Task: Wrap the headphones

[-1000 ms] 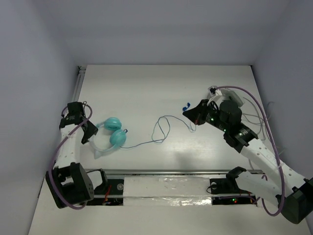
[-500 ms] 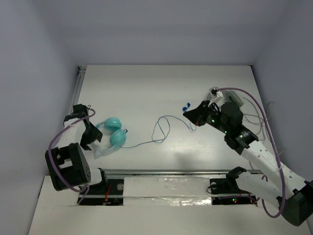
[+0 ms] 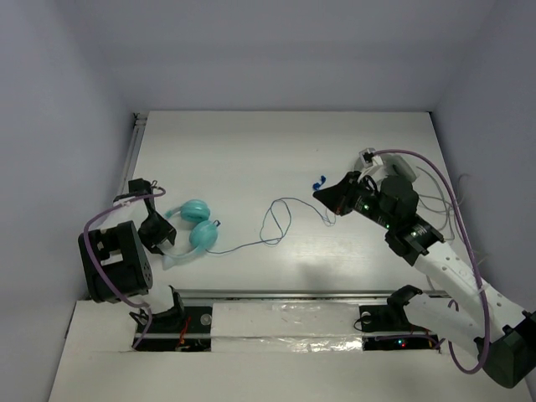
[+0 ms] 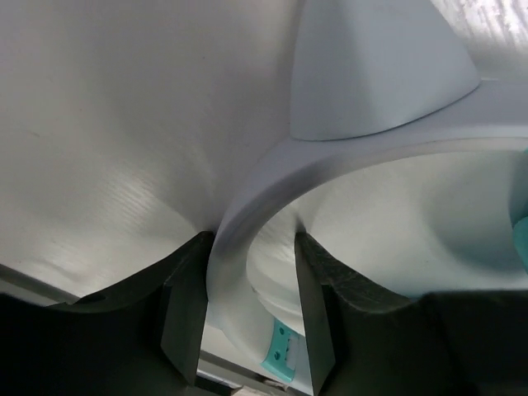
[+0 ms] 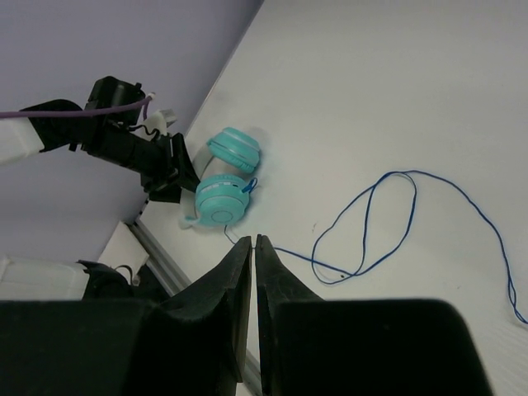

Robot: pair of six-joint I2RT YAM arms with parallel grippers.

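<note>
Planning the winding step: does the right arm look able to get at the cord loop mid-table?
Probably yes: the cord loop lies flat on the table, close in front of the right claw, with nothing between them.

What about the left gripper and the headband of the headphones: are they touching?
Touching. In the left wrist view the left gripper has the headband between its fingers, but hasn't clamped it yet.

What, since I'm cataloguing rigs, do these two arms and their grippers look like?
The right arm has white links between chunky black joints, with small green lights; the left arm shows mostly black housing. A thick purple cable loops along each. The left gripper and right gripper have matte black, tapered fingers. No markings are legible.
</note>
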